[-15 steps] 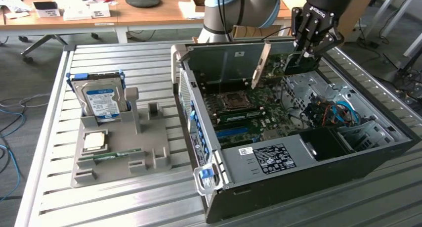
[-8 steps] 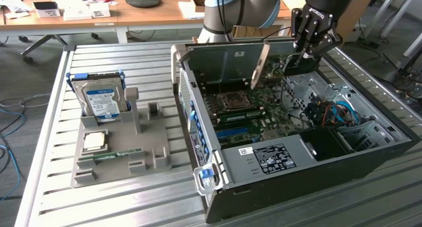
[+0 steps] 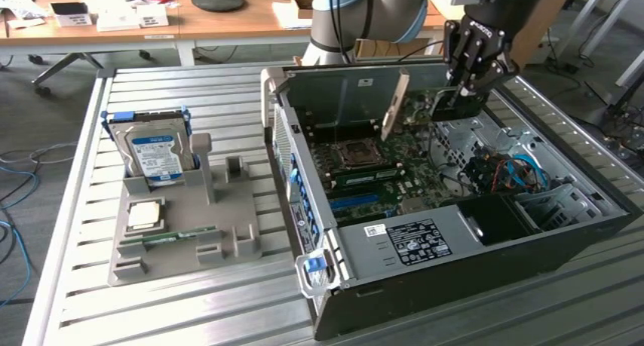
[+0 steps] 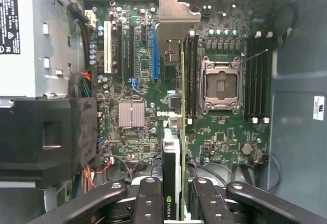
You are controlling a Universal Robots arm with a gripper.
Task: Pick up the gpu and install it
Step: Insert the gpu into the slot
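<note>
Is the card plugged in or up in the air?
Up in the air: the tool grips the gpu above the board; blue slot bare.

- We saw our arm [image 3: 364,14] stand at the far side, with its black wrist [image 3: 503,10] bent down.
- Our gripper [image 3: 461,97] pointed straight down.
- Its fingers [image 4: 148,203] squeezed the gpu [image 4: 172,157] from both sides and held it up on its edge.

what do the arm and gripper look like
A grey tubular arm with a light blue joint cap. Its black gripper is built of hinged bar links, and the fingers are matte black with round bolt heads.
</note>
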